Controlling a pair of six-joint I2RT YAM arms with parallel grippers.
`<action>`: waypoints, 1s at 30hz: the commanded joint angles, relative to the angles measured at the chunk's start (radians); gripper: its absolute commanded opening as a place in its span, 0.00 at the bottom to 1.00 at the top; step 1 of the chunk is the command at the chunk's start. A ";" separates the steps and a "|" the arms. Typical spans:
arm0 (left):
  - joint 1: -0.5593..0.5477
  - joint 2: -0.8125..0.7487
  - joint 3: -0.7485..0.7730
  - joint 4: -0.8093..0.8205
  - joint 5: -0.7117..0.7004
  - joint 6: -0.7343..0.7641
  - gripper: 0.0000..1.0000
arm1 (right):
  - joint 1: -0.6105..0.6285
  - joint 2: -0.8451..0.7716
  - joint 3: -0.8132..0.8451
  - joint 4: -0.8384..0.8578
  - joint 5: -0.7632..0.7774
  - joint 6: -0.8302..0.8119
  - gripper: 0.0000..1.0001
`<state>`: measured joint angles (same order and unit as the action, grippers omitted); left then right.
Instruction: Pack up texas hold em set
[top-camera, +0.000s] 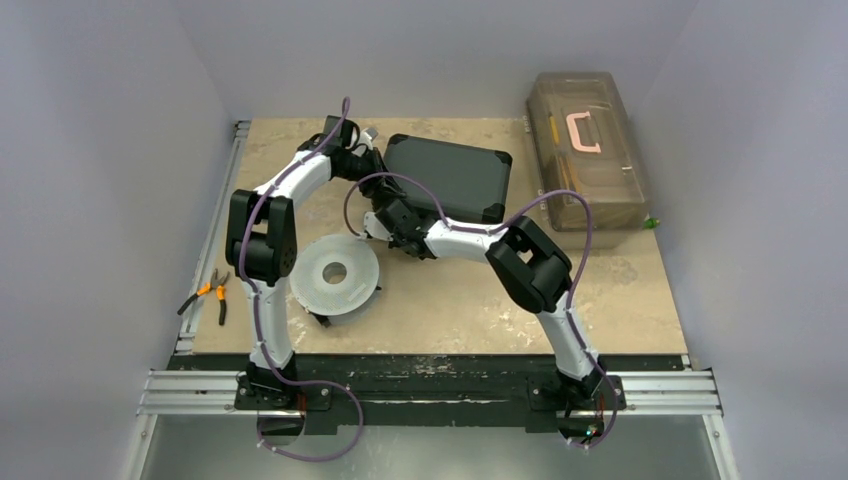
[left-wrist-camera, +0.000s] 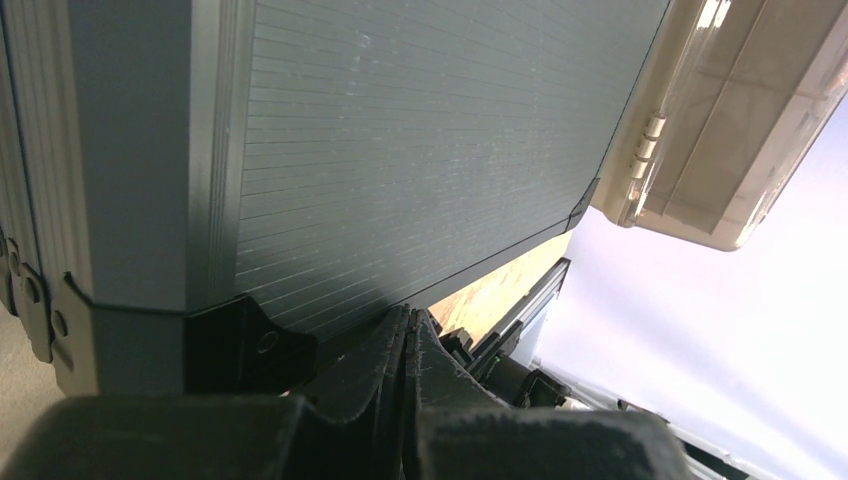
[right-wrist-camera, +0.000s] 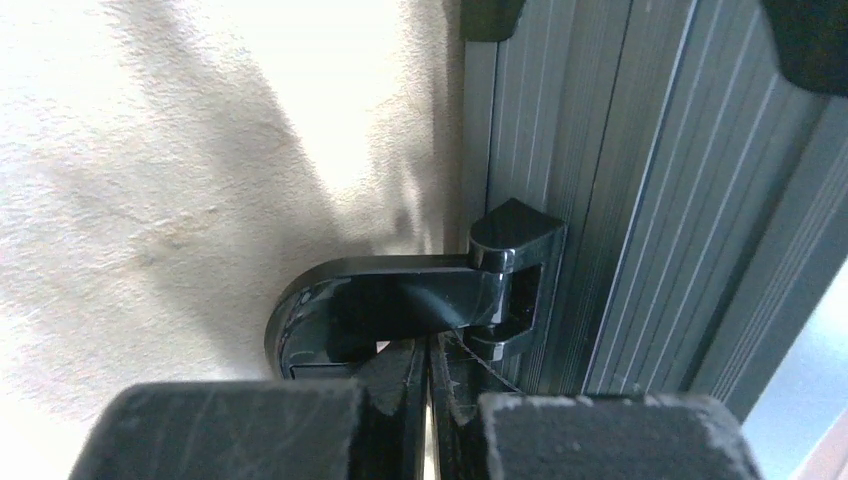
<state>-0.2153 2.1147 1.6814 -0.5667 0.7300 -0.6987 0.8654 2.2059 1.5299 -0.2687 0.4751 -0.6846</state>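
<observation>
On the beige table (top-camera: 460, 300), the closed black briefcase (top-camera: 450, 178) lies at the far centre. The left gripper (left-wrist-camera: 407, 330) at its corner and the right gripper (right-wrist-camera: 429, 355) by the handle (right-wrist-camera: 380, 305) are both pinched empty. The lid is best pressed evenly. The handle is shown only by the right wrist view.

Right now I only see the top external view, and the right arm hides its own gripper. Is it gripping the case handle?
Observer: No. The right wrist view shows the right gripper shut on nothing, its tips right at the black handle; whether they touch, I cannot tell.
Operator: And the left one?
Observer: The left wrist view shows the left gripper shut too, fingers pressed together, beside a corner of the briefcase.
</observation>
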 joint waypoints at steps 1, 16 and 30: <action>0.011 0.069 -0.040 -0.124 -0.166 0.042 0.00 | -0.040 -0.031 -0.051 -0.028 -0.092 0.075 0.00; 0.011 -0.008 -0.054 -0.083 -0.133 0.072 0.22 | -0.011 -0.482 -0.167 0.041 -0.115 0.424 0.00; -0.003 -0.684 -0.207 -0.018 -0.280 0.282 0.79 | -0.035 -1.212 -0.354 -0.243 0.166 0.863 0.79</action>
<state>-0.2100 1.6951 1.5124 -0.6182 0.5556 -0.5472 0.8318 1.1221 1.1633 -0.3622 0.5442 0.0532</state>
